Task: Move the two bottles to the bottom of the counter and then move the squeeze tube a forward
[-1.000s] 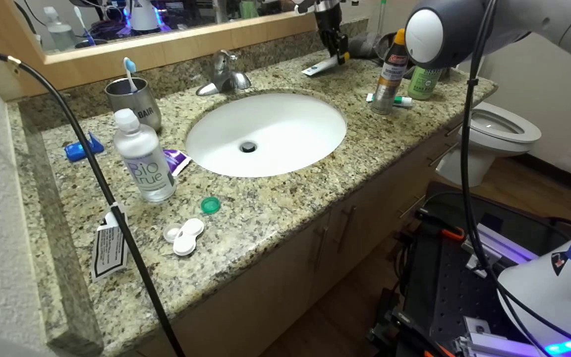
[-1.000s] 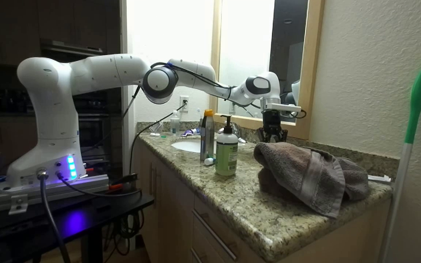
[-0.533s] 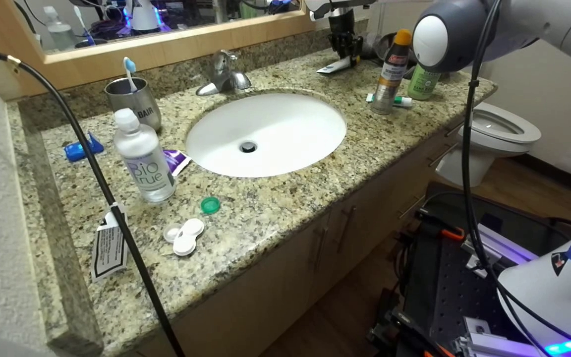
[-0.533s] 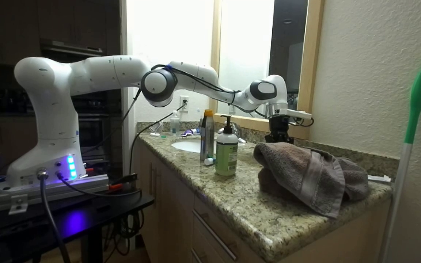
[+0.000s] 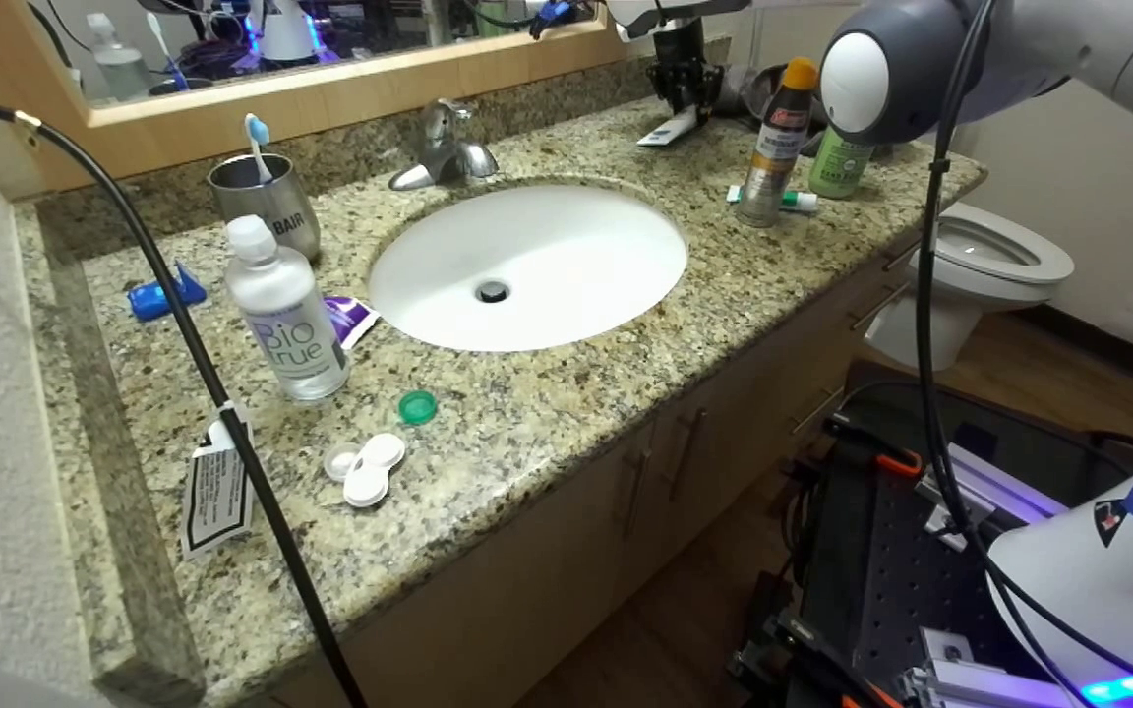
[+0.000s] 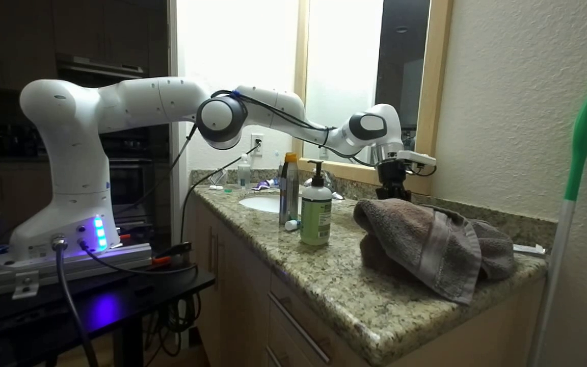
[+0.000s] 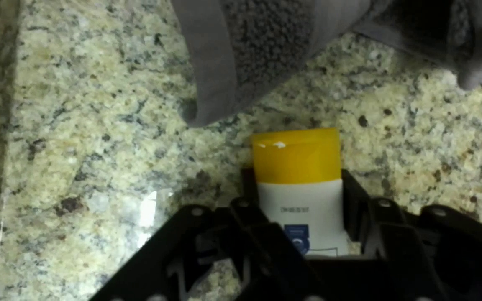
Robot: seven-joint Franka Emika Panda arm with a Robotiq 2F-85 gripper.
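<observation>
Tube (image 5: 670, 128): gripped between my fingers (image 7: 356, 200) | Change: shifted right within the last second, upper right of frame | Finding: forward move apparently underway

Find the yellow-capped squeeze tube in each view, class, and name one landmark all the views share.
Exterior view: squeeze tube near the top, right of centre, gripped by the tool.
Exterior view: not visible; towel hides the tool's tip.
Wrist view: squeeze tube, right of and below centre.
Shared landmark: granite counter.

On the counter (image 6: 344, 300) the capped bottle (image 6: 289, 189) stands between sink (image 6: 260, 204) and pump bottle (image 6: 317, 218).
</observation>
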